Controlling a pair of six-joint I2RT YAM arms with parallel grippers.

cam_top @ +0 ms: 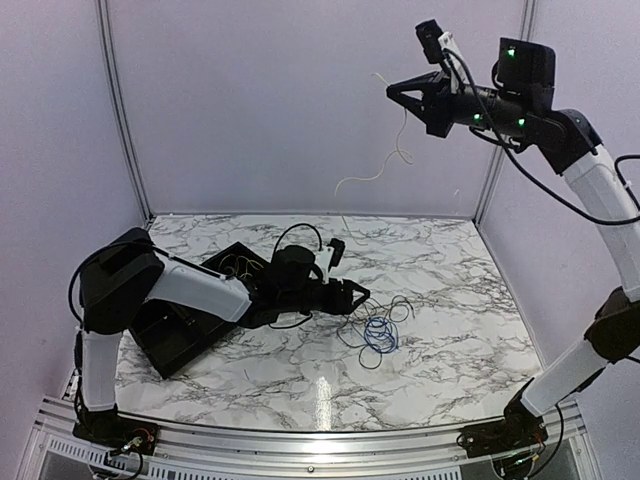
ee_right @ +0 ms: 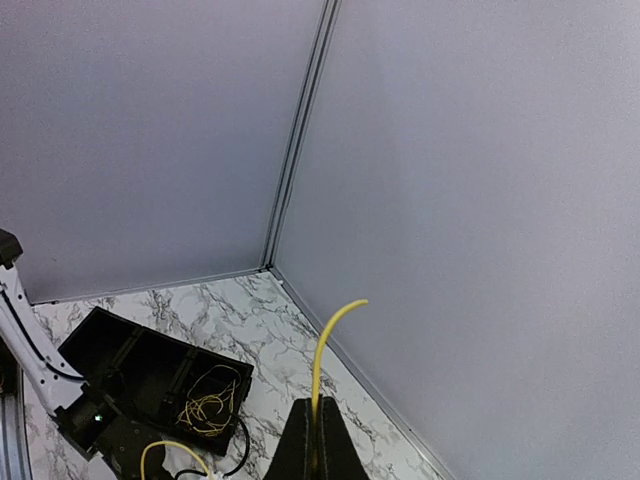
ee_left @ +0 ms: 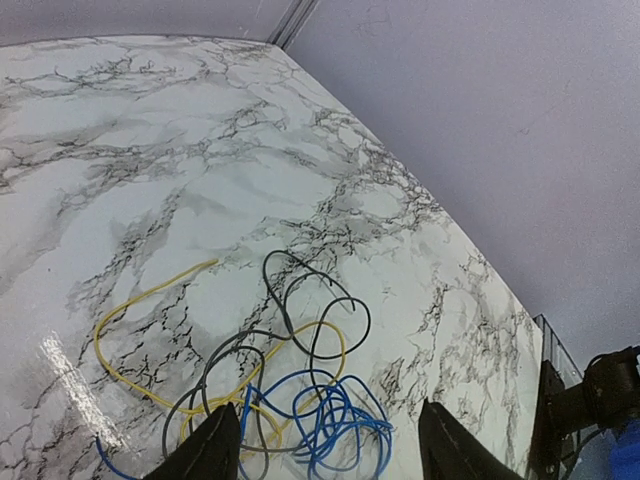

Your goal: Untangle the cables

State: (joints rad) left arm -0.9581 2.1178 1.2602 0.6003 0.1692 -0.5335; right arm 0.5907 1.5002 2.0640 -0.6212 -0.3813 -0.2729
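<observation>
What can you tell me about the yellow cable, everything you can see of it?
The yellow cable is a very thin, flexible wire, plastic-coated by its look. The shut right gripper pinches it near one end, high above the table; a short tip curves out past the fingers. Below it hangs in loose curls, and its lower end is free in the air.

table (cam_top: 450, 330) recorded as white marble, veined grey-black | yellow cable (ee_right: 319, 350), black cable (ee_left: 367, 315), blue cable (cam_top: 378, 335) recorded as plain | tray (cam_top: 170, 340) recorded black | walls (cam_top: 300, 100) recorded pale lilac, unpatterned | arms (cam_top: 195, 285) recorded white with black joints | lamps (cam_top: 511, 52) recorded green
</observation>
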